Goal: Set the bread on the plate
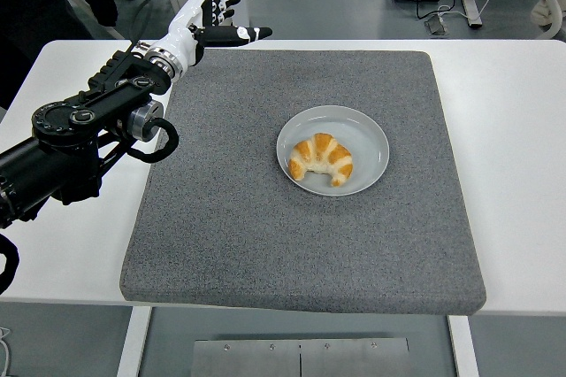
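the left arm (62, 151) runs off the picture's left edge, so its upper part is unseen. the table (513, 129) is cut by both side edges. a dark figure (35, 5) at top left is cropped.
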You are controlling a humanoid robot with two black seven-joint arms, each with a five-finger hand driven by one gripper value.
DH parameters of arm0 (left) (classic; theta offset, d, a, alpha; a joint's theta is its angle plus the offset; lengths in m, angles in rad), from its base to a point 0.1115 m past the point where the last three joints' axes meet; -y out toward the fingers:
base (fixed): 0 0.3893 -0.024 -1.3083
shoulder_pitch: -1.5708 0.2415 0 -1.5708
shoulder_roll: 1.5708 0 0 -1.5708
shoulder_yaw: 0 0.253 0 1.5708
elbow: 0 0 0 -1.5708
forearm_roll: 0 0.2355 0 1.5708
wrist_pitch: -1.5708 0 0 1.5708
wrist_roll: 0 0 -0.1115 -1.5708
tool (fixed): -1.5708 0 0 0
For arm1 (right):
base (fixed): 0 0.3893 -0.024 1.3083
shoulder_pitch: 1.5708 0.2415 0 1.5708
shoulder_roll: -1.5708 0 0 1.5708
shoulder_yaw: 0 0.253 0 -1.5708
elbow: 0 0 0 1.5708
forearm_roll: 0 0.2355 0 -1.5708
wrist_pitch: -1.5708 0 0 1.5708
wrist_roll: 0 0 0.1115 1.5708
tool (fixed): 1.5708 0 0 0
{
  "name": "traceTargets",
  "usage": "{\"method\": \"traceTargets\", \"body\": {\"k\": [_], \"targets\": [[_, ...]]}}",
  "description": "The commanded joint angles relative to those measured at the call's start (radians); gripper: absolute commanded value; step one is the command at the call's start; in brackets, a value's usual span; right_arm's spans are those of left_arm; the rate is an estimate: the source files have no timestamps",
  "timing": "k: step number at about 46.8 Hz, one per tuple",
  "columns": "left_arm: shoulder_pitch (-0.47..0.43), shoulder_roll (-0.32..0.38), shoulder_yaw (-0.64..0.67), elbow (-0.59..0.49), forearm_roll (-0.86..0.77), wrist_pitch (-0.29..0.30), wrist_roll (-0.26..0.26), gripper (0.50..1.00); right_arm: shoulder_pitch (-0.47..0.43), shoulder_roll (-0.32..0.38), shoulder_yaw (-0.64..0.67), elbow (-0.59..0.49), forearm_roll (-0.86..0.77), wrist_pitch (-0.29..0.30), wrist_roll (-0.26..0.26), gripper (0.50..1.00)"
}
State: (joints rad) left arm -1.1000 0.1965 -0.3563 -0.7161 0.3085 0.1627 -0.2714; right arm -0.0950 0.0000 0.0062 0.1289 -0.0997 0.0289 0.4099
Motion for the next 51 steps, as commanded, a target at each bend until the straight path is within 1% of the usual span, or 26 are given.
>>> {"method": "traceTargets", "body": {"k": [1, 6, 11, 15, 21, 26, 30, 36, 43, 51], "targets": [[0.006, -0.002, -0.023, 0.016, -0.045, 0.0, -0.008, 0.971, 0.0, 0.0, 0.0, 0.0, 0.0, 0.0, 0.0, 1.0], [0.02, -0.015, -0.052, 0.059, -0.083, -0.002, -0.009, 0.971, 0.0, 0.0, 0.0, 0.0, 0.0, 0.0, 0.0, 1.0], [0.034, -0.045, -0.096, 0.142, -0.104, -0.009, -0.011, 0.971, 0.0, 0.0, 0.0, 0.002, 0.0, 0.0, 0.0, 1.0], [0.035, -0.069, -0.144, 0.208, -0.12, -0.046, -0.011, 0.971, 0.001, 0.0, 0.001, 0.006, 0.0, 0.0, 0.0, 1.0], [0.035, -0.078, -0.213, 0.28, -0.15, -0.107, -0.017, 0.971, 0.001, 0.0, 0.001, 0.005, 0.0, 0.002, 0.0, 1.0], [0.034, -0.078, -0.24, 0.314, -0.176, -0.149, -0.015, 0.971, 0.001, 0.0, 0.001, 0.002, 0.0, 0.0, 0.0, 1.0], [0.035, -0.08, -0.26, 0.337, -0.21, -0.164, -0.014, 0.971, 0.001, 0.0, 0.001, 0.002, 0.0, 0.0, 0.0, 1.0], [0.035, -0.085, -0.268, 0.374, -0.253, -0.207, -0.015, 0.971, 0.001, 0.0, 0.0, 0.002, 0.0, 0.002, 0.0, 1.0], [0.035, -0.085, -0.286, 0.414, -0.292, -0.236, -0.014, 0.972, 0.004, 0.0, 0.008, 0.008, 0.0, 0.002, 0.001, 1.0], [0.038, -0.088, -0.306, 0.428, -0.301, -0.25, -0.011, 0.974, 0.008, 0.0, 0.012, 0.015, 0.0, 0.006, 0.0, 1.0]]}}
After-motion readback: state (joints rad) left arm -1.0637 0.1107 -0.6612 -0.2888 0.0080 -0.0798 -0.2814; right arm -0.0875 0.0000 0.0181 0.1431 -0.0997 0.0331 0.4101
